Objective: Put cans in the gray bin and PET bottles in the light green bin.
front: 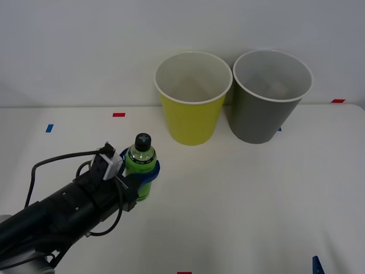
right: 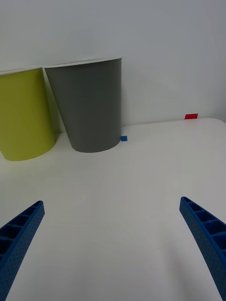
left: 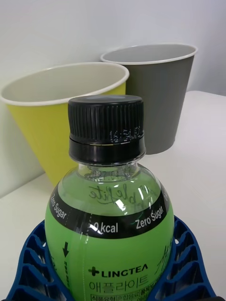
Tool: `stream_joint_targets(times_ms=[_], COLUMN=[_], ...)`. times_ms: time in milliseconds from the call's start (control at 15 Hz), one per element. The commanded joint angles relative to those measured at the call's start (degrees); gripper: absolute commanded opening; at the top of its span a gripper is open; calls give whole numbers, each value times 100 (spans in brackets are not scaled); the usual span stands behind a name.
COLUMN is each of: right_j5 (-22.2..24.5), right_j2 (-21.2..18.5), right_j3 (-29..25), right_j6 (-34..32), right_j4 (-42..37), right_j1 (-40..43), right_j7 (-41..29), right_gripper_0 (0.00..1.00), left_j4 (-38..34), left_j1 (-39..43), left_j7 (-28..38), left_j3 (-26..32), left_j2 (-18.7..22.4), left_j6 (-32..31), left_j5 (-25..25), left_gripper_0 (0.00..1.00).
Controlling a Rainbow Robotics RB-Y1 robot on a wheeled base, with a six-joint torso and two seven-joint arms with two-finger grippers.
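Note:
A small bright green PET bottle (front: 141,165) with a black cap is held upright above the white table, left of centre. My left gripper (front: 141,173) is shut on it, its blue fingers (left: 188,263) wrapped around the bottle (left: 109,235) body. The light green bin (front: 193,98) stands at the back of the table, with the gray bin (front: 268,96) close beside it on the right. Both bins look empty from above. My right gripper (right: 110,240) is open low over the table's right side, facing the gray bin (right: 89,106) and the light green bin (right: 23,115).
Small red and blue tape marks lie on the table, among them a red mark (front: 118,115) and a blue mark (front: 49,128) at the back left. A pale wall rises right behind the bins.

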Motion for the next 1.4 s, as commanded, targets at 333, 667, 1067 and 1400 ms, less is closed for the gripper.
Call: stream_joint_targets(times_ms=[333,667,1067,1400], right_j5=[0,0,0,0], right_j2=[0,0,0,0], right_j3=[0,0,0,0], right_j6=[0,0,0,0], right_j4=[0,0,0,0], right_j1=[0,0,0,0], right_j7=[0,0,0,0], right_gripper_0=[100,100,100,100], left_j4=[-1715,-1967,-1967,-1865], left_j1=[158,-264,-1327,-2083], left_j7=[-1716,-2929,-1979,-687], left_j3=[2363,4164,4806,4789], left_j2=[-1093,-1945,-2288,-2305], left_j6=[3440,5101,5813,5813], left_j5=[1588,2933,3082,2915], left_gripper_0=[0,0,0,0])
